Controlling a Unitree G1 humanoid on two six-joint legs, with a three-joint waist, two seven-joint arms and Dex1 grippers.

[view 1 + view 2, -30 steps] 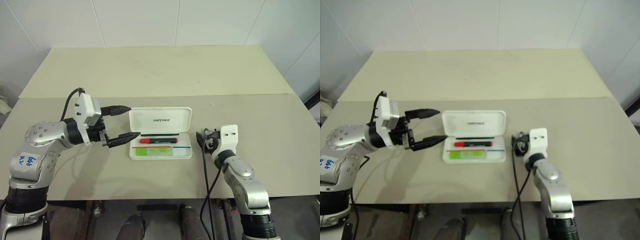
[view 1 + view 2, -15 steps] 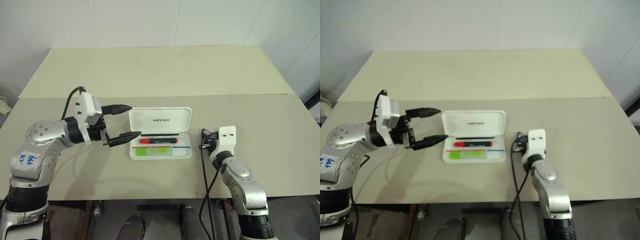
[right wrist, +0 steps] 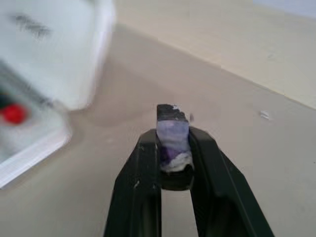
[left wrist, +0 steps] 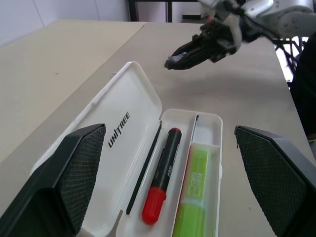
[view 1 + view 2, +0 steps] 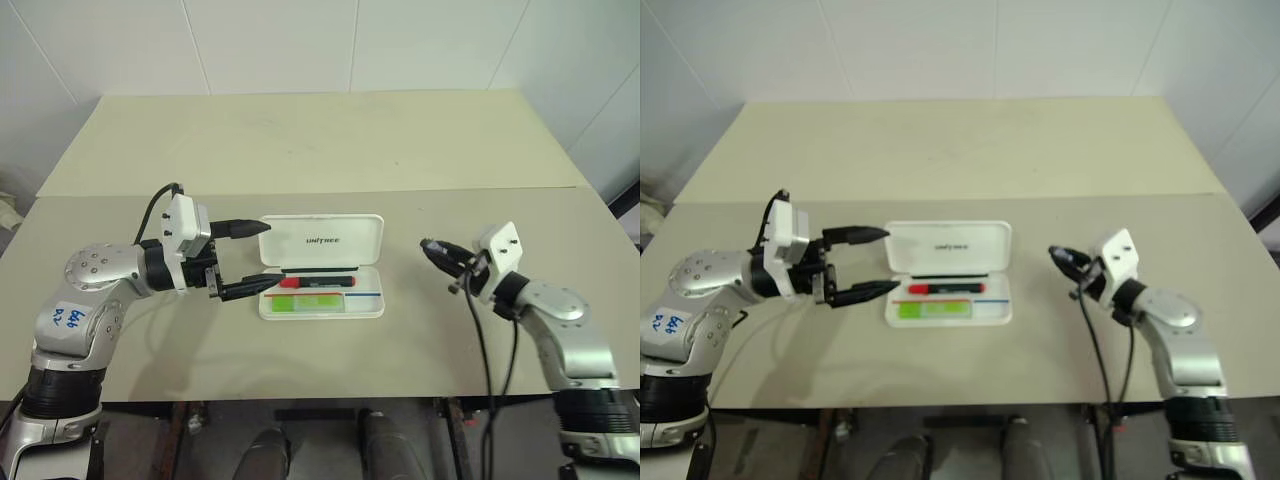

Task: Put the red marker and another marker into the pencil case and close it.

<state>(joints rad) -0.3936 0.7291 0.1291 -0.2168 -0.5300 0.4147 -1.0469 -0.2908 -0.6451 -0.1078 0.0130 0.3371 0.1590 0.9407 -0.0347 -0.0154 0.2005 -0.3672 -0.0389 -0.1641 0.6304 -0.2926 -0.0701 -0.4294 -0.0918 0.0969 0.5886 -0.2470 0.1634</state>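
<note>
Note the left gripper [image 5: 253,259]: fingers spread wide, empty, beside the open pencil case [image 5: 321,267]. The right gripper [image 5: 433,247] is clamped on a small purple object [image 3: 172,138].

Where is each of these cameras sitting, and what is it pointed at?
Head's two eyes: high up, looking down at the beige table; both arms show, left gripper open, right gripper shut.
Left wrist: looks between its own fingers along the open white plastic pencil case, holding the red marker and green highlighter.
Right wrist: past its closed fingers towards the case's end.
Shared: the case.
</note>
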